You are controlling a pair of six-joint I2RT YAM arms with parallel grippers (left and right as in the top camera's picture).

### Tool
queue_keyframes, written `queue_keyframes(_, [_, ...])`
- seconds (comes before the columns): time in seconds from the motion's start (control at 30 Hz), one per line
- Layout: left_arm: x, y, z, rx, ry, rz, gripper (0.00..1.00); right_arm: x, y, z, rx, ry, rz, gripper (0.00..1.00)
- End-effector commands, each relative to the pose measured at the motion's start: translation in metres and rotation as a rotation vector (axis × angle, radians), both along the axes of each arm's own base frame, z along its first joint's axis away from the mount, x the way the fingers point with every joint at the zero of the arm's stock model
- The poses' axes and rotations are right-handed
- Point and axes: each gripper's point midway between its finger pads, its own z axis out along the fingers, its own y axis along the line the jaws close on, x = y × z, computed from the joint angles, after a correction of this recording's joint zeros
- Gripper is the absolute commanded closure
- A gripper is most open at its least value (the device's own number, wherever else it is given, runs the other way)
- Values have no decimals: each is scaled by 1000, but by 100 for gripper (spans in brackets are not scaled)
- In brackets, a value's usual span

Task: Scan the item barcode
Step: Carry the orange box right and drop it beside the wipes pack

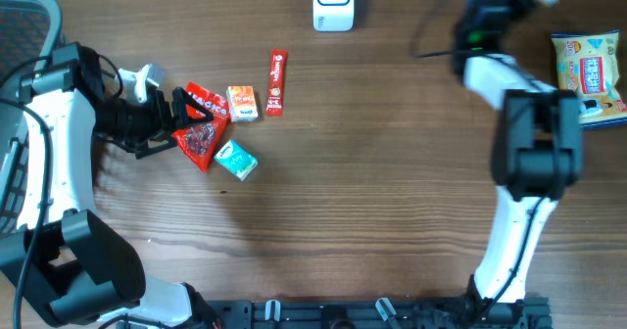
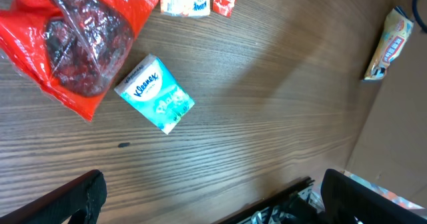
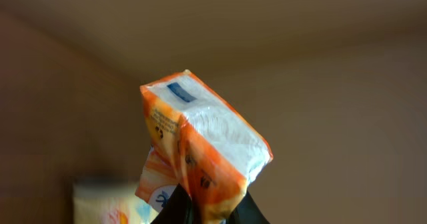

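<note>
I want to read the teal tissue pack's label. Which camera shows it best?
Left wrist view: the teal Kleenex pack lies unobstructed, brand name legible. Overhead shows it small beside the red bag; right wrist does not show it.

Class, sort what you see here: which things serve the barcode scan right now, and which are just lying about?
In use: right gripper; the orange pack it holds; white device, likely the scanner.

Lying about: red bag; Kleenex pack; small box; red stick; yellow bag.
</note>
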Motion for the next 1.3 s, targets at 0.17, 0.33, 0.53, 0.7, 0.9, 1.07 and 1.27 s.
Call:
queue_keyframes(0.17, [0, 0, 3, 6, -21, -12, 0, -94, -124, -56, 258, -78, -446, 96])
queue_keyframes(0.33, [0, 0, 3, 6, -21, -12, 0, -119, -157, -58, 249, -77, -538, 96])
queue_keyframes(0.53, [0, 0, 3, 6, -21, -12, 0, -128, -161, -65, 285, -112, -574, 61])
queue_keyframes(0.7, [0, 0, 3, 6, -21, -12, 0, -133, -162, -70, 291, -90, -587, 37])
queue_keyframes(0.9, [0, 0, 3, 6, -21, -12, 0, -150, -178, -75, 293, -53, -636, 29])
queue_keyframes(1.07, [0, 0, 3, 6, -21, -12, 0, -161, -191, -64, 292, -106, -674, 24])
queue_keyframes(1.27, [0, 0, 3, 6, -21, -12, 0, -158, -188, -55, 384, -174, -638, 20])
